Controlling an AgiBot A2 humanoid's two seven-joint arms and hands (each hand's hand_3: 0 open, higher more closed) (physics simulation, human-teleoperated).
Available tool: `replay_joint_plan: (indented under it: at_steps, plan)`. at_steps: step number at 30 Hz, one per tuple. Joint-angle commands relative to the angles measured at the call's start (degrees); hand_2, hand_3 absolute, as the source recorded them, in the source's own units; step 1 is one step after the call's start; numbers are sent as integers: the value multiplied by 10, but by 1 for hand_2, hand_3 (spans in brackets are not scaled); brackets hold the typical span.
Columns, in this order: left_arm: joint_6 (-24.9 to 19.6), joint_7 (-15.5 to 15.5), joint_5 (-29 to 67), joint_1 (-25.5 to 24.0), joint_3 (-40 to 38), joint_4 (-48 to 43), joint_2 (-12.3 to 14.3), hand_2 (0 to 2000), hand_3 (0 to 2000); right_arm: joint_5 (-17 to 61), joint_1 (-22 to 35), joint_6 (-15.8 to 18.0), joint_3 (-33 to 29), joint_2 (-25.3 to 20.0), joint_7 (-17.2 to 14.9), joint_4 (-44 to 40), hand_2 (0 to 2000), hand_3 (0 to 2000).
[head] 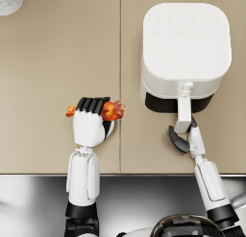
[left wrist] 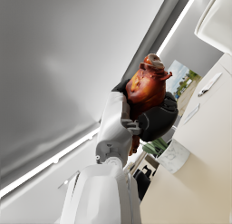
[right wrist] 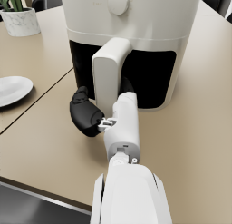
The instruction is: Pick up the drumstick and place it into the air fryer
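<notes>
The drumstick (head: 113,110), glossy red-brown, is gripped in my left hand (head: 90,121), raised above the tan table left of the air fryer. Its two ends stick out on either side of the fist. The left wrist view shows the drumstick (left wrist: 147,89) upright in that hand (left wrist: 152,119). The white air fryer (head: 185,44) stands at the back right, a dark front below its body and a white handle (head: 183,113) pointing toward me. My right hand (head: 185,137) is at that handle (right wrist: 108,71), thumb on one side and fingers (right wrist: 127,86) curled behind the other.
A marbled white plant pot (head: 8,1) stands at the far left corner, also seen as the pot (right wrist: 20,21). A white plate (right wrist: 11,89) lies on the table left of the fryer. The table's front edge (head: 120,173) runs beneath my forearms.
</notes>
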Motion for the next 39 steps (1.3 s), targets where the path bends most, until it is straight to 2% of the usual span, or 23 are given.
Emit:
replay_joint_plan:
  at_steps: [1,3,4,5,7,13,17,21,24,25,26,27,29,30,31,32,34,35,37,39]
  plan:
    - [0,0,0,2,-2,2,1,2000,2000,0,0,-21,43,2,0,43,2000,1307]
    - [0,0,0,0,0,2,2,2000,2000,0,-22,-50,50,17,-1,79,2000,1960]
    - [-1,0,0,-3,1,-1,2,2000,2000,0,-35,-47,57,25,-1,99,2000,2000]
    - [-1,0,0,-4,6,-1,2,2000,2000,0,-45,-28,62,36,-1,121,2000,2000]
    - [-1,0,0,-8,15,-8,3,2000,2000,0,-65,-22,79,59,-1,167,2000,2000]
    - [-1,0,0,-7,36,-40,8,2000,2000,0,-126,-46,154,136,-7,304,2000,2000]
    - [0,0,-1,-10,43,-66,11,2000,2000,0,-146,-56,212,182,-8,353,2000,2000]
    - [0,0,-94,-7,64,-87,16,2000,2000,0,-163,-36,272,218,-7,405,2000,2000]
    - [-1,0,-123,12,105,-89,32,2000,2000,0,-169,-11,307,234,-5,435,2000,2000]
    - [-1,0,-127,22,116,-88,40,2000,2000,0,-356,2,114,38,-5,449,2000,2000]
    - [-1,0,-131,31,123,-87,48,2000,2000,0,-218,0,291,221,-5,459,2000,2000]
    - [-2,0,-133,34,127,-86,52,2000,2000,0,-231,6,289,217,-5,469,2000,2000]
    - [-3,0,-136,44,142,-80,62,2000,2000,-1,-239,48,310,231,-3,486,2000,2000]
    - [-3,0,-137,48,146,-78,66,2000,2000,-1,-380,62,175,96,-1,489,2000,2000]
    - [-3,0,-138,54,156,-73,73,2000,2000,-1,-279,69,55,215,-1,388,2000,2000]
    - [-4,0,-138,60,166,-72,79,2000,2000,-1,-312,80,273,188,-4,486,2000,2000]
    - [-3,0,-139,67,194,-71,89,2000,2000,-1,-318,103,265,184,-7,489,2000,2000]
    - [-3,0,-139,70,210,-70,94,2000,2000,-1,-325,115,23,197,-8,421,2000,2000]
    - [-3,0,-139,78,242,-55,115,2000,2000,-1,-327,140,14,199,-11,425,2000,2000]
    - [-4,0,-139,87,266,-35,134,2000,2000,-1,-328,192,1,201,-12,427,2000,2000]
